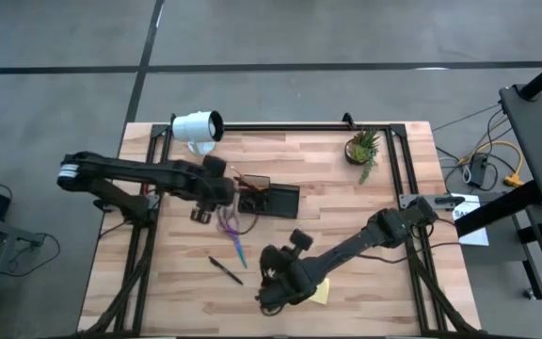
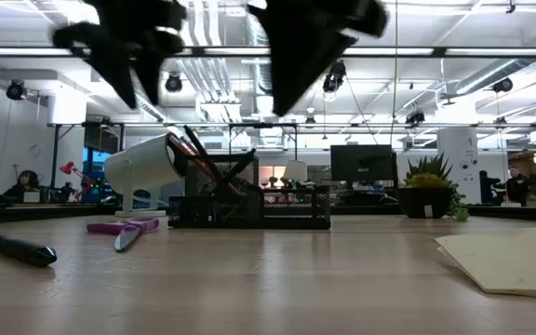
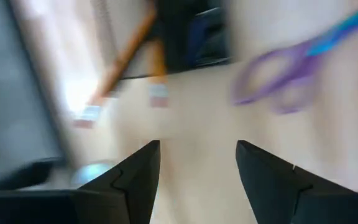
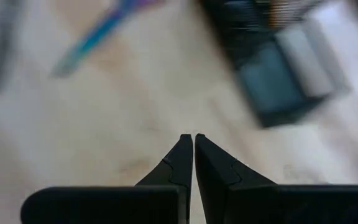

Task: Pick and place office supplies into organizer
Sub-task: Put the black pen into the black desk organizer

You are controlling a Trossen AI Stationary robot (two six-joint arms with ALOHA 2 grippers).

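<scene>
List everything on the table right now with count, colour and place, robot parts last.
black mesh desk organizer: one, black, table centre, orange pencils standing tilted in its taller section
purple-handled scissors: one, purple handles with blue blades, flat on the wood just in front of the organizer
dark pen: one, black, lying apart nearer the front edge
yellow sticky-note pad: one, yellow, front centre, partly under the right arm
white cylindrical lamp-like object: one, white, back left
small potted green plant: one, green, back right
wooden table: one, light wood
left end effector: one, dark, open, empty, above the wood beside the scissors
right end effector: one, dark, shut, empty, above the table near the pad
</scene>
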